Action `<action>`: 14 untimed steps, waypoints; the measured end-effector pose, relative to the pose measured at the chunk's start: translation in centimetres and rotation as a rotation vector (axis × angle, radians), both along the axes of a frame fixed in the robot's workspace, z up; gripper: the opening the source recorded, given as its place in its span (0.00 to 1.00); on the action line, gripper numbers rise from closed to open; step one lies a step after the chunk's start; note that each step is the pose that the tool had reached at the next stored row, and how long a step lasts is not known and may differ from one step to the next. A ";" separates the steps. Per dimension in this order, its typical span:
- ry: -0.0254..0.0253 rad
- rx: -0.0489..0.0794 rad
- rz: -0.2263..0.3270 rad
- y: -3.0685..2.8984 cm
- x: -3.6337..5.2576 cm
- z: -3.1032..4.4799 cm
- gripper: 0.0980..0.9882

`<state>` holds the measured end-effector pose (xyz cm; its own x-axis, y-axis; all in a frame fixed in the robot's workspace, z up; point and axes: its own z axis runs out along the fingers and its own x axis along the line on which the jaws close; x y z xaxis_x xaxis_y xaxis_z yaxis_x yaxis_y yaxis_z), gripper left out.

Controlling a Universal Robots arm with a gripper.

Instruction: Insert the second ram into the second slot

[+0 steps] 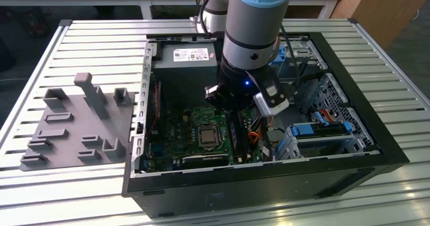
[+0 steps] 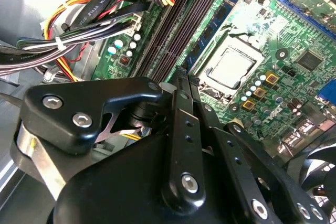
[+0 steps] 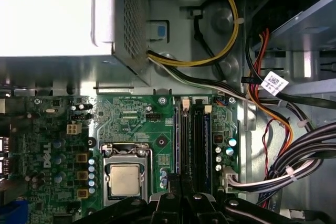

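While the gripper (image 2: 181,77) stood with its fingers together over the motherboard (image 3: 131,114), the second ram (image 2: 212,32) lay along the slot nearest the processor (image 2: 231,66), one end under the fingertips; whether they pinched it I could not tell. Doing this well likely meant pressing straight down, evenly, until the white end clip (image 3: 185,106) latched, clear of the cables (image 2: 89,19).

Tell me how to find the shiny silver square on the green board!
Look inside the open black computer case and find the green motherboard lying in it. Near the long dark memory slots, a metal frame holds the processor. It is the only big, plain silvery square among tiny parts.
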<state>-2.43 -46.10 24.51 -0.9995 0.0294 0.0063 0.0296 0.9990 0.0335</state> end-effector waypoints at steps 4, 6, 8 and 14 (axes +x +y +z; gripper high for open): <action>0.0000 0.000 0.000 -0.16 0.01 -0.17 0.03; 0.0005 0.000 0.000 -0.20 0.13 -0.24 0.03; 0.0013 0.000 -0.001 -0.21 0.24 -0.29 0.03; 0.0015 0.000 0.000 -0.69 0.27 -0.49 0.03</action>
